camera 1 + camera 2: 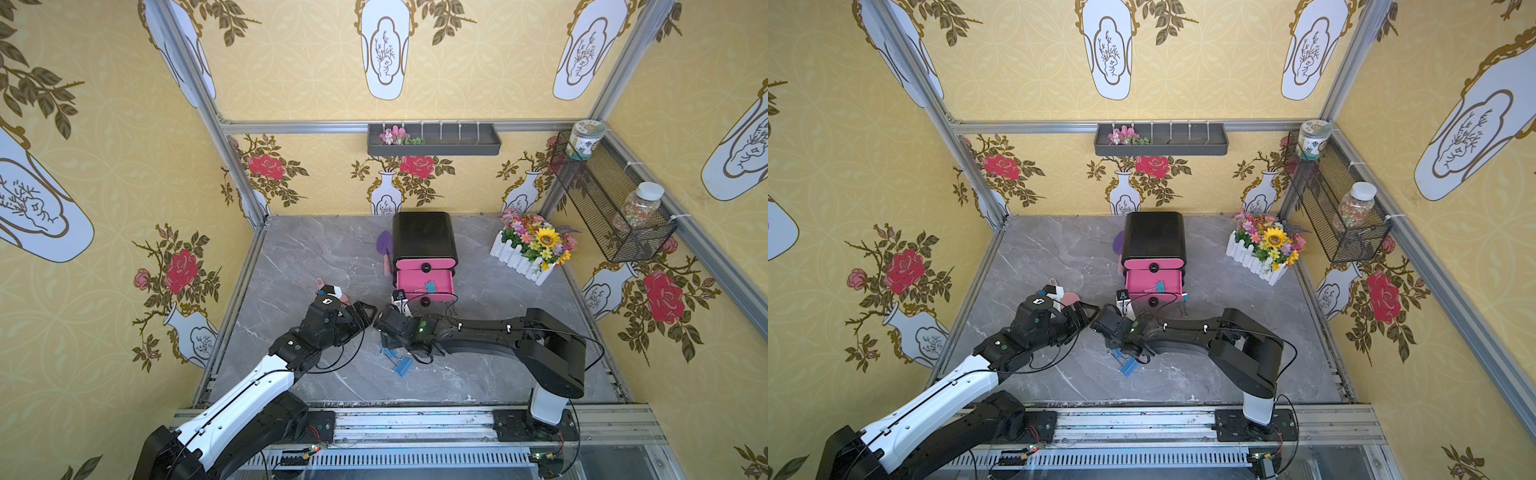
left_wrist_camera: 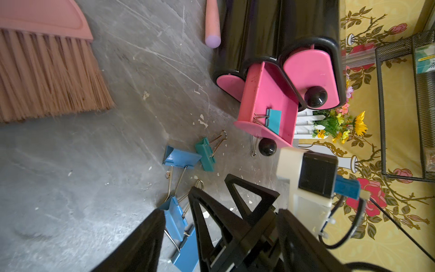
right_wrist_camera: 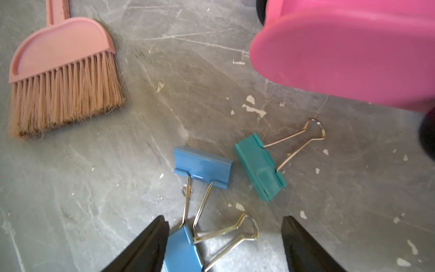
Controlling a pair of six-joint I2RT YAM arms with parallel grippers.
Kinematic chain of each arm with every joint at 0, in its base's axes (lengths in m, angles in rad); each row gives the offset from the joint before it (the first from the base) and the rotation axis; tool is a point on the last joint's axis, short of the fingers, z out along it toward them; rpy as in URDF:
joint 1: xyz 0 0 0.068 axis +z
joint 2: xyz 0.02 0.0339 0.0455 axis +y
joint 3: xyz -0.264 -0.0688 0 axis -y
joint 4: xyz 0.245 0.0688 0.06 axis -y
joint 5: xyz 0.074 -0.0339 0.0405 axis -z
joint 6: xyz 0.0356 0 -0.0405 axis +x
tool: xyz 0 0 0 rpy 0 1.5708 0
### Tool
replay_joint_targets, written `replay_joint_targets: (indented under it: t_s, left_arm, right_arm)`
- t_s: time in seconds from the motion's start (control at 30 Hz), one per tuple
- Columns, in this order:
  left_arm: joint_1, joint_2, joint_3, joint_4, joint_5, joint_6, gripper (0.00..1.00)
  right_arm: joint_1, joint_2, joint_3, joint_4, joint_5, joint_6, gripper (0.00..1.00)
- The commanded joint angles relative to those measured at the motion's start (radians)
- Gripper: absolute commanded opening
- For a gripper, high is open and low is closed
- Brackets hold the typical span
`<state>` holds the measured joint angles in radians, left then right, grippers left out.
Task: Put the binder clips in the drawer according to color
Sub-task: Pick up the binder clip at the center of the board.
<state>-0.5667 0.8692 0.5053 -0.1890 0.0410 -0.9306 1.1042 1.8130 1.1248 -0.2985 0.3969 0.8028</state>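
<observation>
At six o'clock from the open drawer [image 1: 442, 284], right claw [image 3: 223, 220] hangs empty, jaws apart, over blue binder clips [image 3: 202, 166]; next call, drop and squeeze one.

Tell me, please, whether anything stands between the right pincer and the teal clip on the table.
Yes: a blue clip's handles separate the open right pincer from the teal clip. They lie between its fingers.
</observation>
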Motion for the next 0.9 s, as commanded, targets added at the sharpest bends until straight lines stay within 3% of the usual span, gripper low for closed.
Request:
replay_joint_targets:
  t_s: [0.0,0.87]
  left_arm:
    - [0.002,-0.009,-0.009,-0.013,0.006,0.015,0.80]
    - [0.002,-0.065,-0.008,-0.072,-0.004,0.015,0.80]
  right_arm:
    - [0.005,0.016,0.001,0.067,0.043,-0.027,0.83]
    - [-0.003,0.120,0.041,0.125,0.037,-0.059,0.96]
